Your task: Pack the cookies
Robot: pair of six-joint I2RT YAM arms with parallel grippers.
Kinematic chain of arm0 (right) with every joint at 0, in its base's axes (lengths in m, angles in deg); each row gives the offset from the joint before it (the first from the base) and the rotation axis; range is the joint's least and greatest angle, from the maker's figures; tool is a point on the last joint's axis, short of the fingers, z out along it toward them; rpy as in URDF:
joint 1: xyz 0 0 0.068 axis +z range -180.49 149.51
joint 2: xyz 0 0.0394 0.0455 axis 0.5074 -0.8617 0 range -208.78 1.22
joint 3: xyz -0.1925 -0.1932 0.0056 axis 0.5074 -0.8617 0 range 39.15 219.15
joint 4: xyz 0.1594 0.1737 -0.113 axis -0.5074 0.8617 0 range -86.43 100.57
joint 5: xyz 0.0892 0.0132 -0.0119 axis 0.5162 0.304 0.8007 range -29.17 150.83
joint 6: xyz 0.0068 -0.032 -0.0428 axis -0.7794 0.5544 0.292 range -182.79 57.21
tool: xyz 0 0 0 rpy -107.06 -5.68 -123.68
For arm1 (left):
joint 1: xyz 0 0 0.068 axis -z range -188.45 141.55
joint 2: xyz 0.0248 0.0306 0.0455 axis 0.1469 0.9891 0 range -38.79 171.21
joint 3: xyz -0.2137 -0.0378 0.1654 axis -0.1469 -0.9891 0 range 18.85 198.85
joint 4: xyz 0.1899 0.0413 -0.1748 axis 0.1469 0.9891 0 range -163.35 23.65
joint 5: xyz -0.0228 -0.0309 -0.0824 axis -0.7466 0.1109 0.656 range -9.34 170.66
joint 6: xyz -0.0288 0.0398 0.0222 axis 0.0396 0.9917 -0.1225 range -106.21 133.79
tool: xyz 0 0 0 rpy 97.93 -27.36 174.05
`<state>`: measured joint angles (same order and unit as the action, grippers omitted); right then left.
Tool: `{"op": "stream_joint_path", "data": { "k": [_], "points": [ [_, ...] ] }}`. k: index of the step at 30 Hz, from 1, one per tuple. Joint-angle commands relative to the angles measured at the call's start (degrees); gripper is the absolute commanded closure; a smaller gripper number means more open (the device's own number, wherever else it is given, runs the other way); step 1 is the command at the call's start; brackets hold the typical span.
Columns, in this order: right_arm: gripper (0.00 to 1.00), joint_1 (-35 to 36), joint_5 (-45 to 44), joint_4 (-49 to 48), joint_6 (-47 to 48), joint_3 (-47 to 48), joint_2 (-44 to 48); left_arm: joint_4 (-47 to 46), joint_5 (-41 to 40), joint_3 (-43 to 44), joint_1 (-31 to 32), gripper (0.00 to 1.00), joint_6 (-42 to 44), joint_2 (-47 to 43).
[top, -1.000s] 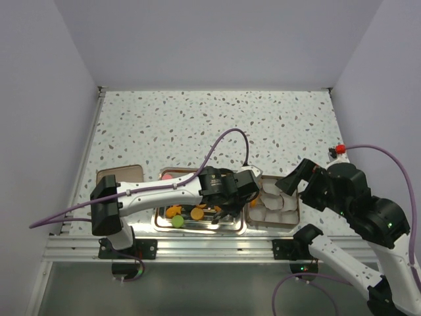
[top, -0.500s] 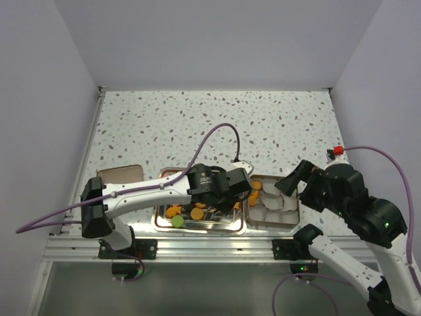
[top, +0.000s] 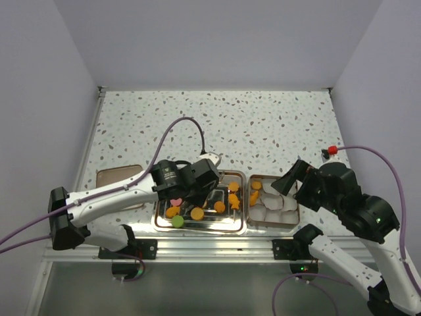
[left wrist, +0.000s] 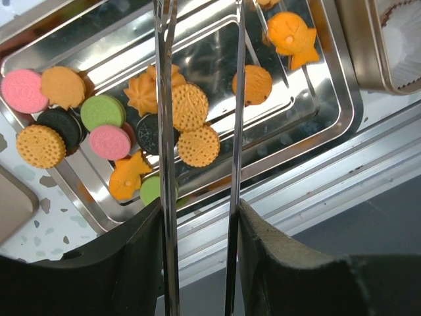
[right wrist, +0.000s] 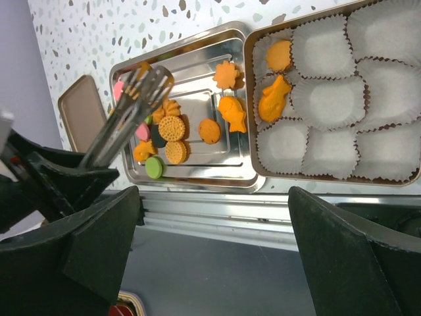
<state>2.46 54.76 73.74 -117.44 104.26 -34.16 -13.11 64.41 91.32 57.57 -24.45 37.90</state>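
The cookies (top: 197,212) lie in a steel tray (top: 200,229): orange discs and stars, pink, green and dark discs, also in the left wrist view (left wrist: 189,106). Two orange cookies (right wrist: 275,97) sit in paper cups of the brown box (right wrist: 329,176). My left gripper (top: 195,187) holds metal tongs (left wrist: 168,131), whose blades are apart over the tray's left half with nothing seen between them. The tongs also show in the right wrist view (right wrist: 131,112). My right gripper (top: 289,181) is open and empty, above the box's far side.
A brown lid (top: 118,176) lies left of the tray. The box (top: 273,204) holds several empty white paper cups (right wrist: 329,99). An aluminium rail (top: 197,247) runs along the table's near edge. White walls stand on three sides.
My left arm has swung left with the tongs, from beside the box to over the tray's left half, uncovering the cookies. My right arm has barely moved.
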Motion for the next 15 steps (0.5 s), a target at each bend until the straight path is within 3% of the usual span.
{"op": "stream_joint_path", "data": {
  "k": [1, 15],
  "points": [
    [0.01, 0.01, 0.88, -3.99, -0.98, -0.5, -1.45, -4.17, 2.62, -2.06, 0.07, 0.52, 1.41, 0.04],
    [0.01, 0.1, 0.79, -3.9, -1.25, -0.77, -2.33, -10.5, 7.37, 0.04, 0.08, 0.52, 5.72, 9.53]
  ]
}}
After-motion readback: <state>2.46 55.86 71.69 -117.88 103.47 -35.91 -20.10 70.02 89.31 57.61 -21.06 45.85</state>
